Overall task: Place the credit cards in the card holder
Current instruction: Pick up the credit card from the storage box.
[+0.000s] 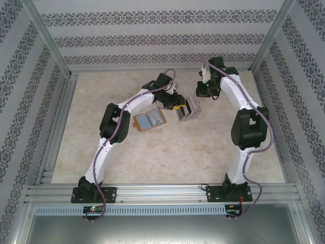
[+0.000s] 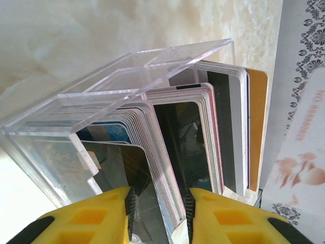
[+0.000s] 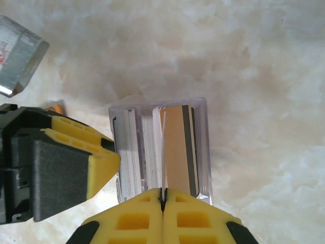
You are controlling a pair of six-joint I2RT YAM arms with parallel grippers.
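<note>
The card holder [image 1: 137, 123] lies open and flat on the marble-patterned desk [image 1: 152, 157], a little left of centre, with its pale grey-blue inner face showing. Just to its right stands a clear box [image 1: 189, 109] packed with upright cards, and both arms bend in over it from either side.

Seen from the left wrist, the left tool [image 2: 159, 203] stands part-way open at the end of the box, its yellow fingers [image 2: 101, 218] set either side of a thick stack of cards [image 2: 167, 152]. Whether they press on the stack or merely flank it cannot be told.

Seen from the right wrist, the right tool [image 3: 163, 195] has its jaws pressed together directly over the box. Its tips meet at the edge of a thin pale card, in front of a tan card [image 3: 175, 152] with a dark stripe, which stands in the box's right-hand compartment. Whether that edge is pinched between the tips cannot be told. In the same view one finger of the left tool touches the box's outer left wall.
</note>
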